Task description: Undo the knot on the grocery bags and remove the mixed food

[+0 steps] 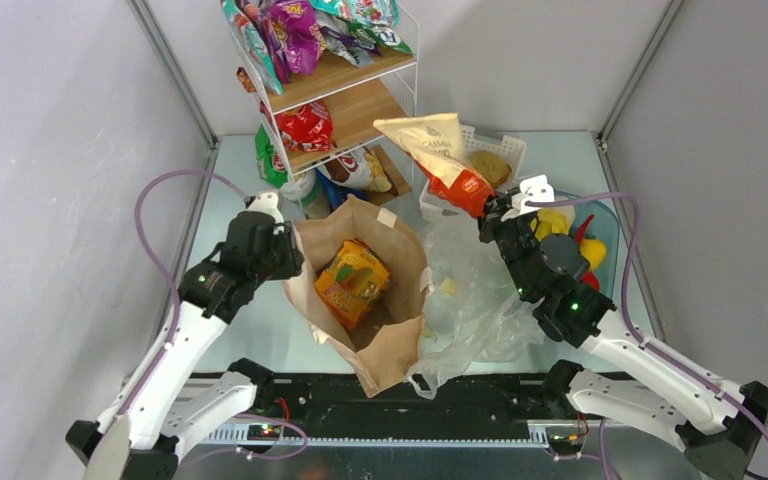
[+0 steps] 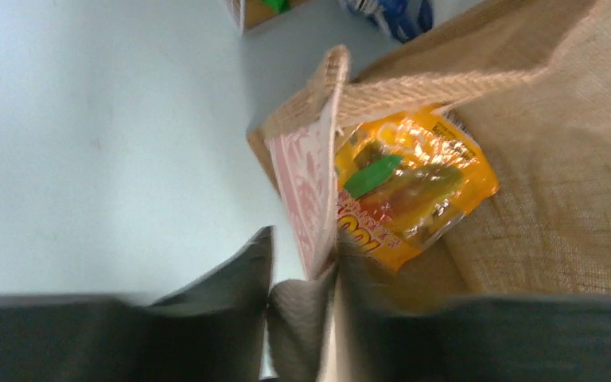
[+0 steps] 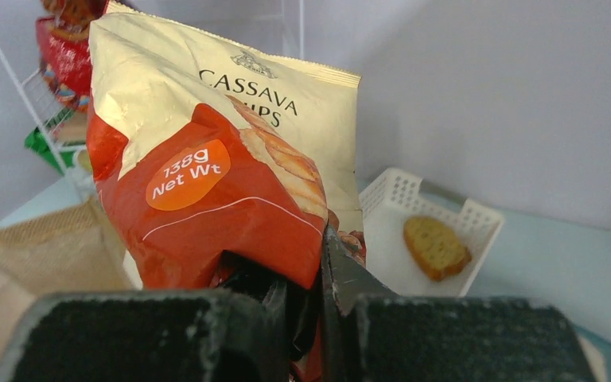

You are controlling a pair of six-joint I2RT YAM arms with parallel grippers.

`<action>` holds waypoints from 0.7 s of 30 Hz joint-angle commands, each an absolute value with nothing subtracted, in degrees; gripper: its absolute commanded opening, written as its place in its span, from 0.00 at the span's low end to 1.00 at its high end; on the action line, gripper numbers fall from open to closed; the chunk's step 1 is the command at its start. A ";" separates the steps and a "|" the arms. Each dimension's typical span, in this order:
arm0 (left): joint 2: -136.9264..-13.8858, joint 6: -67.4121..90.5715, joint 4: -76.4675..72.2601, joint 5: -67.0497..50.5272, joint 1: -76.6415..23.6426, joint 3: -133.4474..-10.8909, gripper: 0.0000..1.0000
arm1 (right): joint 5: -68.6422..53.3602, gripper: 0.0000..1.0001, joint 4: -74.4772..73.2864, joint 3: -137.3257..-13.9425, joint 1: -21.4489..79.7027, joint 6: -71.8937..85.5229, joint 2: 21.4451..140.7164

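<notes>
The paper bag (image 1: 400, 340) stands open at the middle of the table (image 1: 250, 335), close to the near edge. An orange packet (image 1: 352, 282) lies inside it. The left gripper (image 1: 290, 255) is at the bag's left rim. In the blurred wrist view its fingers (image 2: 235, 290) sit either side of a fold of the rim, and whether they are pressing on it cannot be told.

The plastic bag (image 1: 480, 300) lies crumpled and slack against the paper bag's right side, also near the front edge. Above its far end the right gripper (image 1: 490, 205) is pinched on the bottom corner of a cassava chips packet (image 1: 440, 150), cream over orange-red. The packet is held clear of the table and leans toward the rack (image 1: 340, 110).

The rack stands at the far edge and is loaded with snack packets. Just to its right is the basket (image 1: 508, 145) with a bread slice (image 1: 490, 167) in it. The tub (image 1: 608, 235) sits by the right edge and holds yellow fruits (image 1: 555, 222) and a red chili (image 1: 582, 230), partly hidden by the right arm.
</notes>
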State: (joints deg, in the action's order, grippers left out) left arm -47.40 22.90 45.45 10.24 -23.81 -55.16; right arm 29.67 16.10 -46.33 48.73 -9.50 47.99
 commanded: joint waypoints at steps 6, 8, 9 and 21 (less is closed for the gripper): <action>-40.20 20.53 46.68 32.73 -22.61 -57.77 0.00 | 21.73 0.00 2.20 -49.03 47.99 10.03 47.04; -38.33 19.95 46.53 40.93 -22.29 -58.29 0.00 | 21.25 0.00 2.12 -49.04 47.58 11.34 48.24; -36.74 19.64 46.55 43.58 -22.18 -58.41 0.00 | 20.94 0.00 2.42 -49.09 47.27 11.51 48.69; -28.52 20.49 41.42 67.39 -19.99 -50.45 0.00 | 21.50 0.00 8.89 -54.78 41.13 11.37 65.49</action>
